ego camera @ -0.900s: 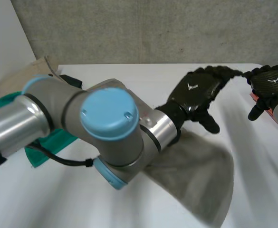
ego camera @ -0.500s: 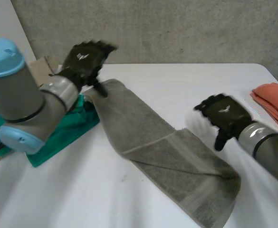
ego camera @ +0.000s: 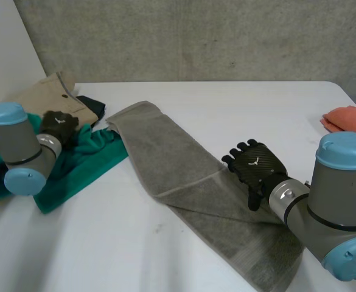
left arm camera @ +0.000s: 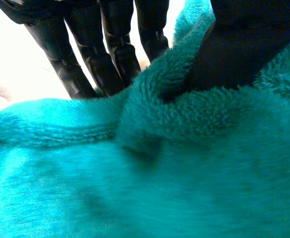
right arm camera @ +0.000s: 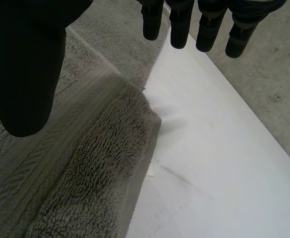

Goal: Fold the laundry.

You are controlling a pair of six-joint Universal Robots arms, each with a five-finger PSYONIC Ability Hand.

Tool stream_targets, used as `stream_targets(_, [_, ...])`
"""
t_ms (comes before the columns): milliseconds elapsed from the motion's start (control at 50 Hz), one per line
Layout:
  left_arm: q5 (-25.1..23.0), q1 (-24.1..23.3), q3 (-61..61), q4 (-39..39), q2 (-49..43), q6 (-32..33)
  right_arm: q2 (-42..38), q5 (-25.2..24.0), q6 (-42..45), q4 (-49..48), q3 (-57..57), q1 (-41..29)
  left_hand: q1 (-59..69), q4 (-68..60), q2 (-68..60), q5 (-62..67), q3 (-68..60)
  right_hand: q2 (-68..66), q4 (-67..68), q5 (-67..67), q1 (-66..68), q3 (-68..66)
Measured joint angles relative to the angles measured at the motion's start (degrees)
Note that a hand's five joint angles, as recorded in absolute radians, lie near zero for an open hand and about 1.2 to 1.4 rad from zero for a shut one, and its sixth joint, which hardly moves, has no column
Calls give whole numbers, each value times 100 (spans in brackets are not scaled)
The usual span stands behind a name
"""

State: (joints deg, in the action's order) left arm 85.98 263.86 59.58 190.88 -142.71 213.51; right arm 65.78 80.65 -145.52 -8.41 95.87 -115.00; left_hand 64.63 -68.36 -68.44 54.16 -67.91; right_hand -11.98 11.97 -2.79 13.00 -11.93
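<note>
One long grey terry towel lies slantwise mid-table, lapped over itself once and, by my judgement, short of a finished fold. The right hand hovers over its edge, fingers straight and spread, holding nothing. The left hand pinches a ridge of teal fleece cloth between thumb and fingers. A beige garment and an orange cloth lie loose on the white table.

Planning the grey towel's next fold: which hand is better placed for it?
Right. The right hand hovers open over the folded edge of the grey towel; the left hand pinches the green fleece.
</note>
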Motion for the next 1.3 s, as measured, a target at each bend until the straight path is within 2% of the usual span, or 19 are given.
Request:
stream_targets(140, [578,337,-329,771,14,102,16,8,1,1,39,4,0,-16,-22,0,-21,0,0,0,0,0])
stream_targets(200, [863,619,-433,1177,26,359,24,52,4,9,39,4,0,-19,-23,0,-21,0,0,0,0,0])
stream_targets(300, [1004,856,-416,1420,19,834,33,207,3,24,32,11,0,-23,-23,0,-21,0,0,0,0,0])
stream_targets(320, [987,861,-362,1430,31,908,35,246,0,31,29,16,0,-18,-18,0,-20,0,0,0,0,0])
stream_targets(360, [910,820,-215,1424,87,971,38,309,-5,44,24,28,-661,818,819,-535,784,0,0,0,0,0])
stream_targets(420, [725,683,77,1393,299,940,55,377,-16,66,16,56,-3469,3395,3511,-3000,3310,0,0,0,0,0])
stream_targets(440, [669,640,163,1383,382,913,67,392,-20,74,14,68,-4047,3974,4068,-3579,3980,0,0,0,0,0])
stream_targets(460, [618,603,243,1373,463,886,76,397,-21,80,12,75,-4047,3974,4068,-3579,3980,0,0,0,0,0])
stream_targets(480, [513,532,411,1348,640,823,97,403,-22,96,9,88,-4915,4988,4962,-4570,4883,0,0,0,0,0])
stream_targets(520, [354,439,662,1308,925,722,130,402,-18,130,-1,103,-5075,5404,5360,-4992,5327,0,0,0,0,0])
stream_targets(660, [-205,147,1326,1139,1766,387,195,347,-16,578,-218,102,-5076,5437,5403,-5016,5349,-3,2,-1,0,-3])
stream_targets(780, [-690,-92,1732,913,2236,183,84,81,-302,1232,-721,75,-5076,5437,5403,-5016,5349,-355,363,-311,144,-367])
stream_targets(880, [-893,-271,2137,740,2608,87,-335,-592,-1184,1814,-1546,43,-5075,5437,5403,-5016,5349,-877,981,-934,857,-986])
stream_targets(1000, [-924,-392,2588,703,3011,-160,-1180,-1122,-1883,2395,-2647,20,-5076,5437,5403,-5016,5349,-1408,1461,-1404,1340,-1447])
stream_targets(1100, [-928,-408,2851,713,3257,-385,-1768,-1170,-2006,2730,-3342,-53,-5075,5437,5403,-5016,5349,-1472,1519,-1473,1378,-1503])
stream_targets(1240, [-1036,-377,3106,724,3446,-545,-2438,-862,-1930,2935,-4042,-240,-5076,5437,5404,-5016,5349,-1545,1603,-1553,1449,-1578])
stream_targets(1300, [-1101,-358,3150,727,3456,-564,-2534,-734,-1845,2933,-4138,-319,-5076,5437,5404,-5016,5349,-2544,2483,-2405,2435,-2482])
